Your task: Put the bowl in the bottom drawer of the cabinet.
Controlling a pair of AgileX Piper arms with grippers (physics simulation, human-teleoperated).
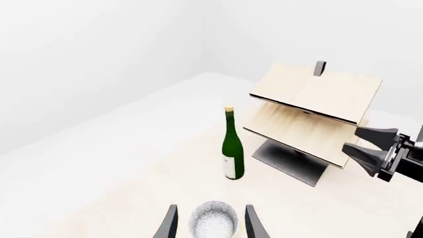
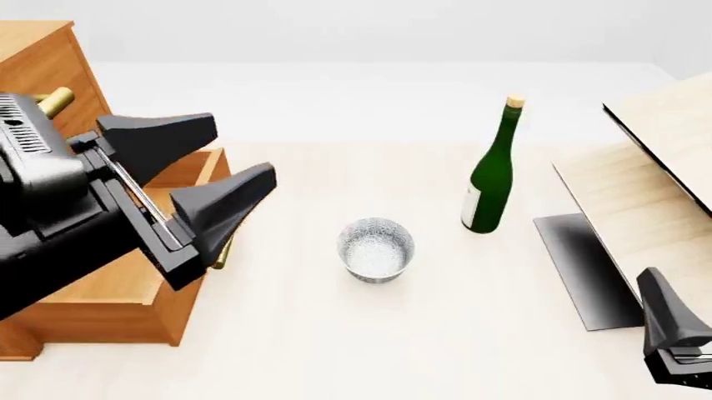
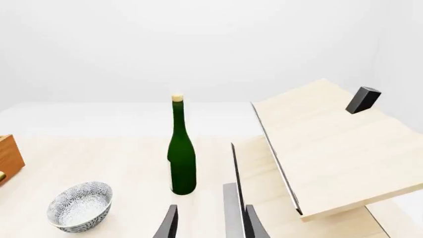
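The bowl (image 2: 376, 247) is sitting upright on the pale table (image 2: 333, 350), out in the open near the middle, touching neither arm. In the left wrist view the bowl (image 1: 213, 219) is showing between the two fingertips, but the front view is placing that gripper higher and off to the left, so it is not being held. The green bottle (image 2: 489, 179) is standing upright beyond and to the right of the bowl, well apart from it.

The left gripper (image 2: 206, 171) is hanging wide open and empty over the front corner of the cabinet (image 2: 39, 62). The bottom drawer (image 2: 122, 292) is standing pulled out beneath it (its brass handle is mostly hidden behind the fingers), to the left of the bowl.

The right gripper (image 3: 210, 223) is sitting low at the near right edge, its fingers parted with nothing between them, close to the black panel (image 2: 584, 267). The pale wooden boards (image 2: 656, 167) are leaning tilted above that panel, to the right of the bottle
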